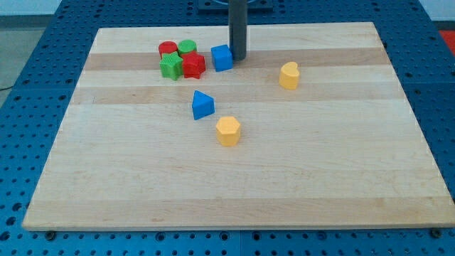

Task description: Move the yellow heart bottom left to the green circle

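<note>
The yellow heart [288, 75] lies at the upper right of the wooden board. The green circle [188, 48] sits in a tight cluster at the view's top left, with a red circle [168, 50], a green star [170, 66] and a red star-like block [193, 65]. My tip [238, 57] rests on the board right beside the blue cube [222, 57], on its right side, touching or nearly touching it. The tip is left of and a little above the yellow heart, apart from it.
A blue triangle [202, 105] lies near the board's middle, with a yellow hexagon [228, 131] just below and right of it. The wooden board [234, 192] sits on a blue perforated table.
</note>
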Tool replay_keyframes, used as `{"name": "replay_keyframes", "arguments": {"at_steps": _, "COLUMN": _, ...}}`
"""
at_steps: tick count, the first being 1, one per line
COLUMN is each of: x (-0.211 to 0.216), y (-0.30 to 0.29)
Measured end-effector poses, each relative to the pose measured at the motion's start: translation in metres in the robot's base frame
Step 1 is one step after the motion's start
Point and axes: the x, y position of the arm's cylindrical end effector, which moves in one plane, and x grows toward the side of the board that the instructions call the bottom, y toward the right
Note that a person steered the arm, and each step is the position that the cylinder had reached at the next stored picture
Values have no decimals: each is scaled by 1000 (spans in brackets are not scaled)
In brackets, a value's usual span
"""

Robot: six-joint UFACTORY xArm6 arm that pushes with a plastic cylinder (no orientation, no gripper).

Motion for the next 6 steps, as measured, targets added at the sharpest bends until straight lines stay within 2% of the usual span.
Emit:
{"name": "replay_keyframes", "arguments": {"at_steps": 1, "x": -2, "y": -10}}
{"name": "replay_keyframes", "arguments": {"at_steps": 2, "x": -3, "y": 15}}
{"name": "replay_keyframes", "arguments": {"at_steps": 3, "x": -2, "y": 90}}
{"name": "replay_keyframes", "arguments": {"at_steps": 4, "x": 20, "y": 142}}
{"name": "replay_keyframes", "arguments": {"at_steps": 5, "x": 52, "y": 142}}
{"name": "replay_keyframes", "arguments": {"at_steps": 6, "x": 61, "y": 142}}
